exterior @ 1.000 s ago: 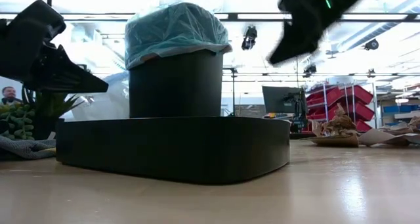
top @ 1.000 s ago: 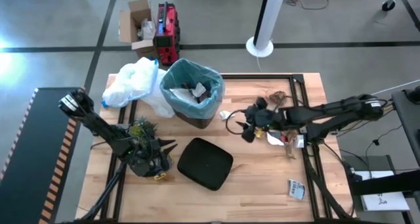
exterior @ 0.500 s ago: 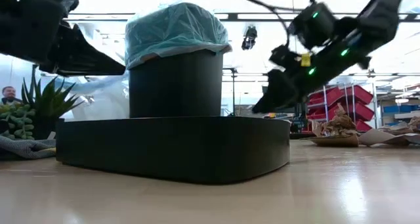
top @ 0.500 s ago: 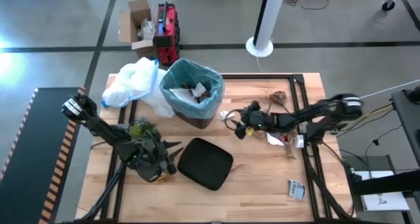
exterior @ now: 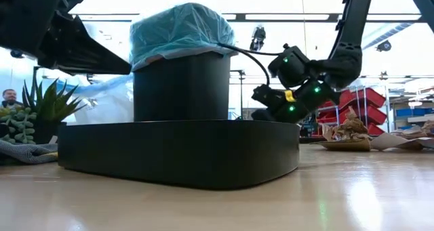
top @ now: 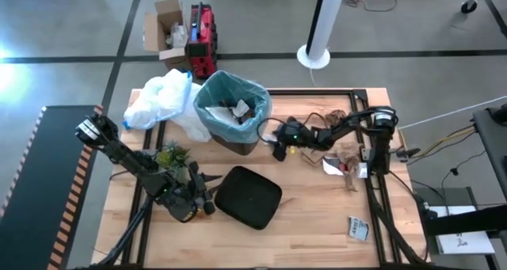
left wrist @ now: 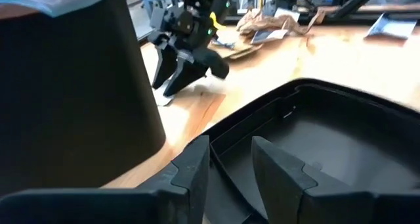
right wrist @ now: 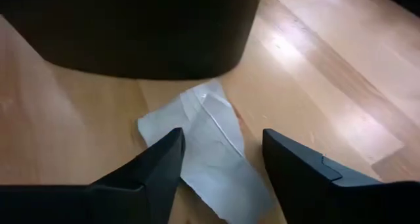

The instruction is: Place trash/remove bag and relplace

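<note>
Your right gripper [top: 279, 149] is hanging low over the table just beside the bin [top: 232, 112], on the side away from the white bag [top: 158, 97], with its fingers [right wrist: 154, 168] spread on either side of a white wrapper [right wrist: 209, 140] that is lying flat on the wood close against the bin's dark wall; the fingers are not touching it. The bin is wearing its blue bag [exterior: 178, 29], the rim folded down over the top, and paper scraps are already sitting inside [top: 227, 110]. More trash, crumpled brown paper [top: 347, 155], is lying farther from the bin beyond your right gripper, and one packet [top: 358, 228] is resting well apart from the bin near the table's edge. Your left gripper [top: 202, 192] is waiting on the bin's other side, right at the edge of the black lid [top: 247, 197], beside the green plant [top: 172, 157]; its fingers [left wrist: 187, 173] are standing slightly apart, holding nothing, and pointing over the lid's hollow inside.
</note>
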